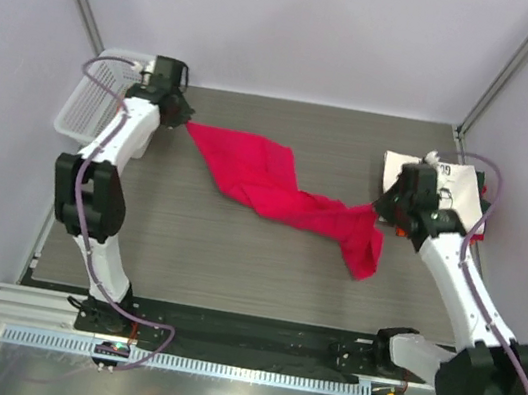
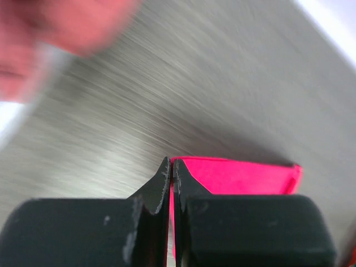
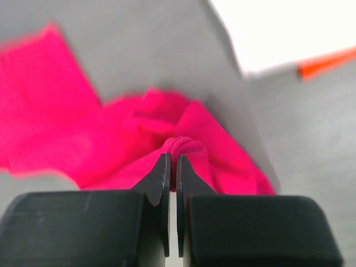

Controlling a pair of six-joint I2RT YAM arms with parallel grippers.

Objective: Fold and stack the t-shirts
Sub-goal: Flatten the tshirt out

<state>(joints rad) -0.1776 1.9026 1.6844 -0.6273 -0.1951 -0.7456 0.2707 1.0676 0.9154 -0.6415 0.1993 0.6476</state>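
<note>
A crimson-red t-shirt [image 1: 275, 191] is stretched, twisted, across the grey table between my two grippers. At the far left my left gripper [image 1: 182, 119] is shut on one thin edge of it [image 2: 233, 177]. My right gripper [image 1: 380, 209] is shut on a bunched fold of the same shirt [image 3: 189, 146], and a loose end hangs down past it [image 1: 364, 255]. A white t-shirt with black print [image 1: 457, 185] lies folded at the far right, partly hidden behind the right arm.
A white wire basket [image 1: 89, 103] stands at the table's far left corner, close to the left arm. An orange edge [image 3: 325, 61] shows under the white shirt. Grey walls close in on both sides.
</note>
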